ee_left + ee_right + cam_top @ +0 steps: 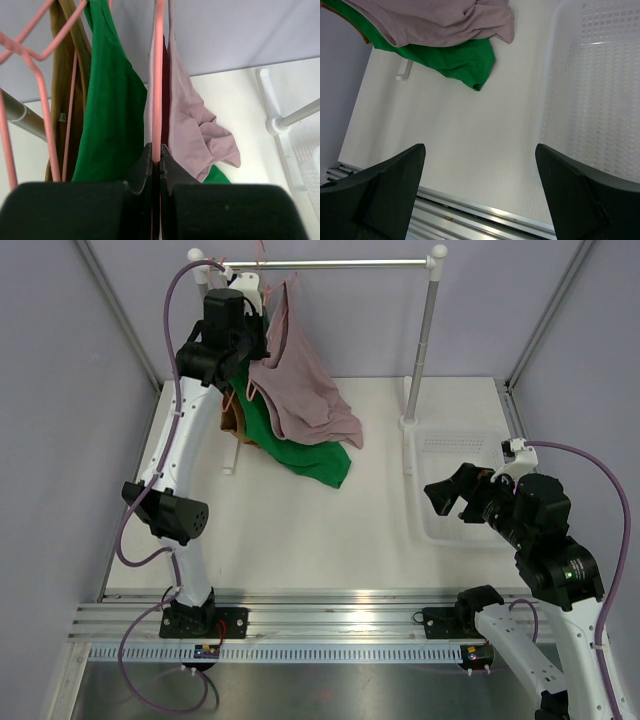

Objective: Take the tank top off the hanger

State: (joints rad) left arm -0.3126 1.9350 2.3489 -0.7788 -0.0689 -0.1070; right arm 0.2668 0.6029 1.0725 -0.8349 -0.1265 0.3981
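Observation:
A mauve tank top (305, 390) hangs from a pink hanger (158, 75) on the rail (330, 263) at the back left, its hem draped on the table. It also shows in the left wrist view (192, 125) and the right wrist view (435, 20). My left gripper (156, 150) is shut on the pink hanger's wire, up by the rail (240, 325). A green tank top (300, 455) and a brown one (62, 85) hang beside it. My right gripper (480, 165) is open and empty, raised at the right (445, 495).
A white perforated basket (465, 455) stands at the right, beside the rack's upright post (425, 350). A second pink hanger (30, 45) hangs to the left of the held one. The aluminium rail (330, 615) runs along the near edge.

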